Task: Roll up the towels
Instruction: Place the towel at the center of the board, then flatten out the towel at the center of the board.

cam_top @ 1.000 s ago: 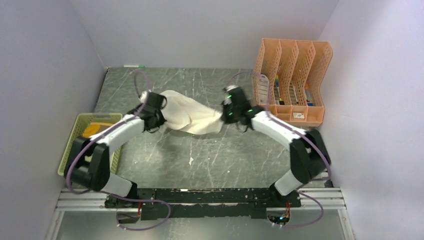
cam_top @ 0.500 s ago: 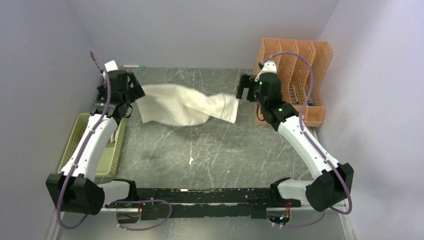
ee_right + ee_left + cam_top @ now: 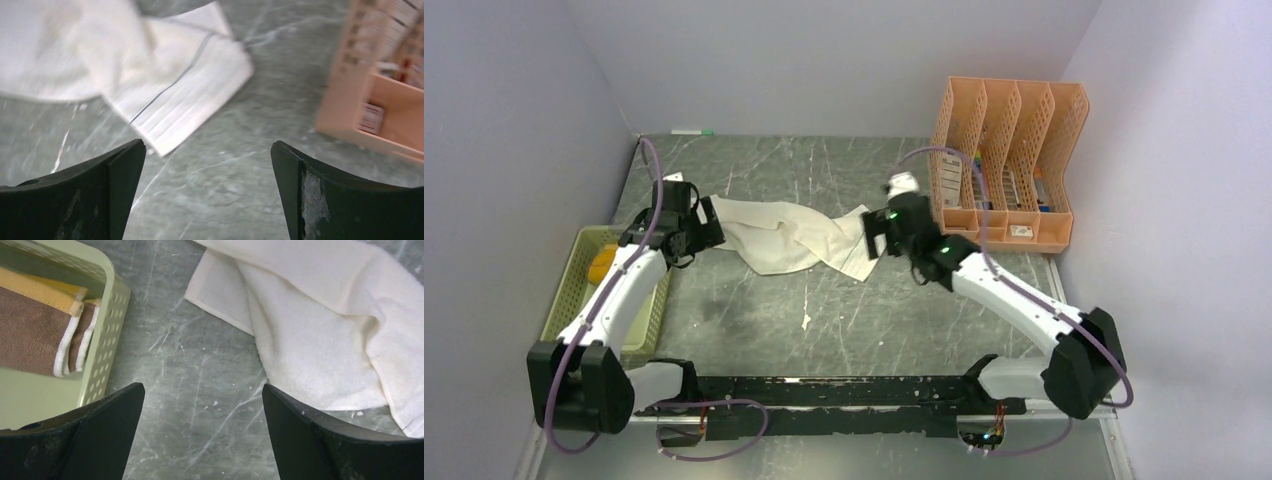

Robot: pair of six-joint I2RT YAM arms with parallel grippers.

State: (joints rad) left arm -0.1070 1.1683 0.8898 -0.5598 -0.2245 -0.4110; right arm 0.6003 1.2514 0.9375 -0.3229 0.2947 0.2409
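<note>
We can read no text, number or brand anywhere. At the right of the overhead view, the orange file rack (image 3: pixel 1009 165) carries a small white label (image 3: pixel 1021 231) at its front edge, but any print on it is too small for us to make out. At the right of the right wrist view, that label is only a blur.

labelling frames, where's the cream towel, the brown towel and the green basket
cream towel (image 3: pixel 779 235), top external view, middle of the cloth
brown towel (image 3: pixel 32 334), left wrist view, brown face inside the basket
green basket (image 3: pixel 106 335), left wrist view, perforated side wall
</note>
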